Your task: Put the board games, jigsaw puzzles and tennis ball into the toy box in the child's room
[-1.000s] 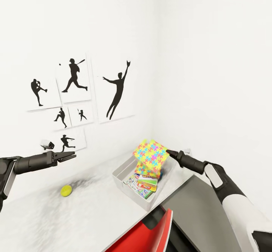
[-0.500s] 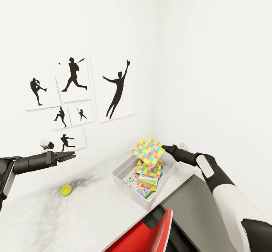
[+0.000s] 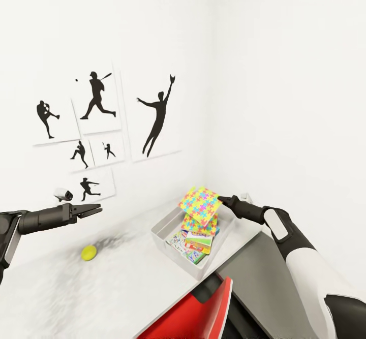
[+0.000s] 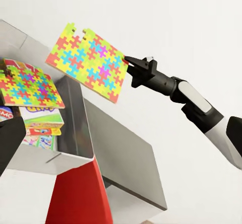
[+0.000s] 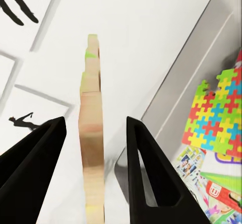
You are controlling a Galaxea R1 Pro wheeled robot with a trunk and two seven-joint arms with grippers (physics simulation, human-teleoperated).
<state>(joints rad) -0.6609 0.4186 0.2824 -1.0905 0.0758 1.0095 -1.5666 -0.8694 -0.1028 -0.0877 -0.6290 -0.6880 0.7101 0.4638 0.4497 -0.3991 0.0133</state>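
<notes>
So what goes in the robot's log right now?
right gripper: open around jigsaw puzzle | above toy box | left gripper: empty | tennis ball: on table

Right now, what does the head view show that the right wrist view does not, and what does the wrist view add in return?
Head view alone: the tennis ball on the table, the left gripper hovering above it, and a red object at the table's near edge.
Right wrist view alone: the lifted jigsaw puzzle seen edge-on between the right gripper's fingers.
Both: that puzzle, the toy box, the second puzzle and board games inside it, and the wall pictures.
</notes>
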